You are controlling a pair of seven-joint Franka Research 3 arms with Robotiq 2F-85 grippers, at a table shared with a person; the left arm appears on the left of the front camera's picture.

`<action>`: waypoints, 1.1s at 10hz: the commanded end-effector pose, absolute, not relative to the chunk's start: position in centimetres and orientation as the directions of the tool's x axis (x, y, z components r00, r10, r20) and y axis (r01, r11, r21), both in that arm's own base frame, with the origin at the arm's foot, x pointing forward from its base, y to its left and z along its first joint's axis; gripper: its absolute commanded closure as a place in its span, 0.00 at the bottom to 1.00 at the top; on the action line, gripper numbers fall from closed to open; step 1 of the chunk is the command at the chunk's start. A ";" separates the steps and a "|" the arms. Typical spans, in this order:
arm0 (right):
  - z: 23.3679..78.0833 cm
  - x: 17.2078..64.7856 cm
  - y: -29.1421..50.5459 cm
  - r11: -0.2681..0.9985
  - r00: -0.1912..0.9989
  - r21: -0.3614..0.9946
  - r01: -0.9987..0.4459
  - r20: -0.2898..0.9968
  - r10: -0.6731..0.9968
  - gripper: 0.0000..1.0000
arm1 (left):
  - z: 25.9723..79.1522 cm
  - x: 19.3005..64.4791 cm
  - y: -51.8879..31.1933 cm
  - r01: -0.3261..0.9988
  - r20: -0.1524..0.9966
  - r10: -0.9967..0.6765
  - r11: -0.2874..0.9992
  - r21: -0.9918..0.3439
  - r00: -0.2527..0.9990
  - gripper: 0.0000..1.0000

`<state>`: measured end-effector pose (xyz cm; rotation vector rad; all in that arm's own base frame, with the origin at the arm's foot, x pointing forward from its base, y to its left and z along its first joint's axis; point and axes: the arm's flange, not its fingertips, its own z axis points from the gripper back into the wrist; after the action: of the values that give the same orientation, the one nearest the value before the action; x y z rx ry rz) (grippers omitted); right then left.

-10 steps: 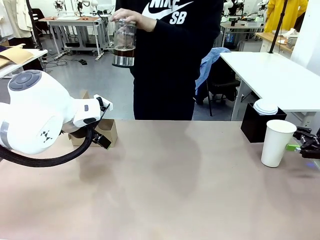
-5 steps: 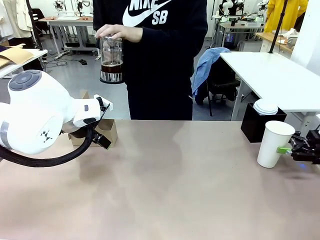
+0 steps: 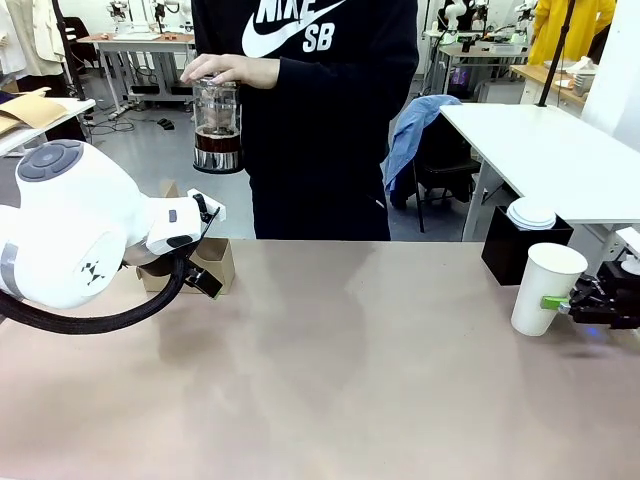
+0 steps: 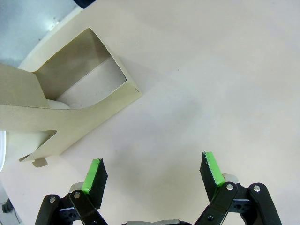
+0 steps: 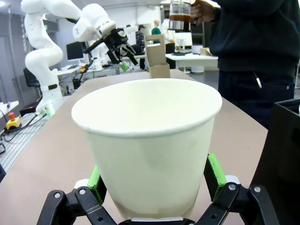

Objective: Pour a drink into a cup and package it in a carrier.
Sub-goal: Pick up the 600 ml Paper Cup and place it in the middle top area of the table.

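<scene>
My right pincer (image 3: pixel 552 303) pinched the white cup (image 3: pixel 543 280) low down at the right of the table (image 3: pixel 350 380), I think to hold it steady for pouring. My left pincer (image 4: pixel 152 171) was spread wide just beside the brown carrier (image 4: pixel 70 117), likely waiting. The drink (image 3: pixel 217 140) was in the jar (image 3: pixel 217 115) in the person's hand (image 3: pixel 215 68), up past the far edge. My right wrist view looked down into the empty cup. From the front its inside was partly hidden.
</scene>
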<state>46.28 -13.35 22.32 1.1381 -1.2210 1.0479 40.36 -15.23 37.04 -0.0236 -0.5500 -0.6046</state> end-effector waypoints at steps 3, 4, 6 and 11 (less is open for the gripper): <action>22.8 46.4 -13.0 0.098 0.114 0.114 -0.989 0.993 -0.007 0.20 | 37.0 40.4 -15.2 0.546 0.498 -0.533 0.827 0.135 0.684 0.00; 22.2 46.5 -12.9 0.137 0.076 0.076 -0.988 0.997 -0.004 0.20 | 37.0 40.4 -15.2 0.546 0.498 -0.533 0.827 0.135 0.684 0.00; 22.2 46.5 -12.9 0.137 0.076 0.076 -0.988 0.997 -0.004 0.20 | 37.0 40.4 -15.2 0.546 0.498 -0.533 0.827 0.135 0.684 0.00; 28.3 43.7 -6.7 0.343 0.078 0.079 -0.936 0.997 -0.016 0.20 | 37.0 40.4 -15.2 0.546 0.498 -0.533 0.827 0.135 0.684 0.00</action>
<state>44.81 -10.14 25.19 1.0774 -1.2826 0.9798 40.36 -15.23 37.04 -0.0236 -0.5500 -0.6046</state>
